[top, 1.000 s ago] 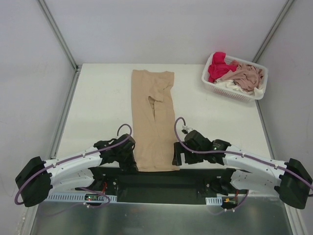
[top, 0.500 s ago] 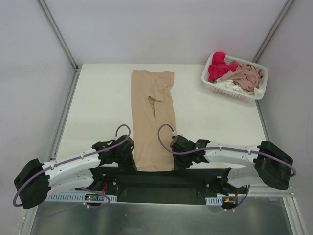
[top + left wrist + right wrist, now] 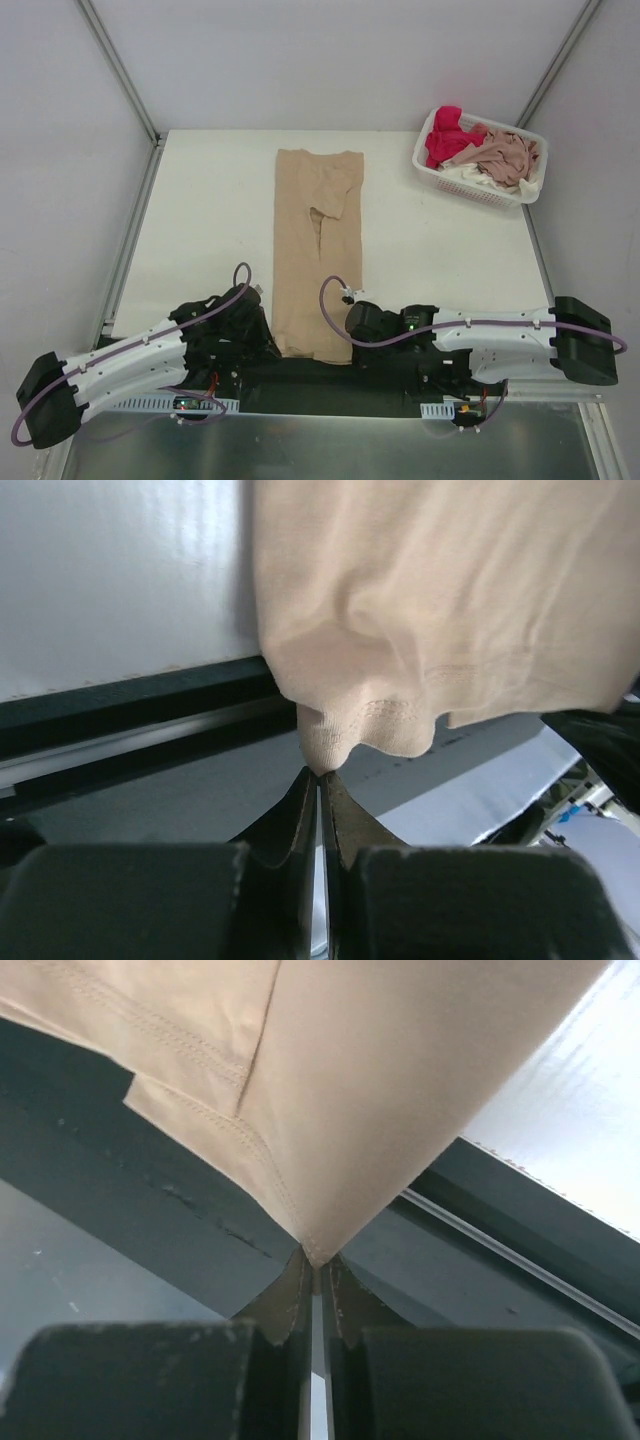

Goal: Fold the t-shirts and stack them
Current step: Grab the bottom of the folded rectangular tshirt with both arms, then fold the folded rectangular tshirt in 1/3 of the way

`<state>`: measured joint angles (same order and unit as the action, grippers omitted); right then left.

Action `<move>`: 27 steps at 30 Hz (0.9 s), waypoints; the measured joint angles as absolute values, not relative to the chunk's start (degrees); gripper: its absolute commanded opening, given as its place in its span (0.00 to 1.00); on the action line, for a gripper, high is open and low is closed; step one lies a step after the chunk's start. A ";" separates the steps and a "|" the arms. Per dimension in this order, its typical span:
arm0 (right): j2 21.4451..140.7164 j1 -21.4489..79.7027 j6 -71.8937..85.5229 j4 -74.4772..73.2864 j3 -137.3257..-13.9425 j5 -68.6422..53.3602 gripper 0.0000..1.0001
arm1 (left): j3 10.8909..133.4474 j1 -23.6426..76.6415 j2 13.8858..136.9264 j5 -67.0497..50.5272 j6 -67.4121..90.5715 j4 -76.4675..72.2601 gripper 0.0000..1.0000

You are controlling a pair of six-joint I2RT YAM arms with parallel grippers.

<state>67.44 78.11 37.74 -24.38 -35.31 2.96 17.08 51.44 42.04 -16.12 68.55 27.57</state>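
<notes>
Left gripper (image 3: 320,775) and right gripper (image 3: 318,1260) pinch the tan t-shirt (image 3: 318,250) by corner slivers; a jerky lift could slip one.

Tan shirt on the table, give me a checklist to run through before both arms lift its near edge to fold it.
1. Left gripper on the near left corner of the tan t-shirt: ok, jaws closed on a nub of hem.
2. Right gripper on the near right corner: ok, jaws closed on the corner tip.
3. Grip deep enough to survive a lift: cannot tell, only small tips of cloth sit between the jaws.
4. Shirt flat: not ok, a pucker shows near its middle.
5. Basket apart from the shirt: ok, it sits at the far right corner.
</notes>
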 measured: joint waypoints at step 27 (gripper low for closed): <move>75.29 53.89 15.51 -29.21 -60.03 17.41 0.01 | 45.21 38.09 61.71 0.34 58.54 27.44 0.00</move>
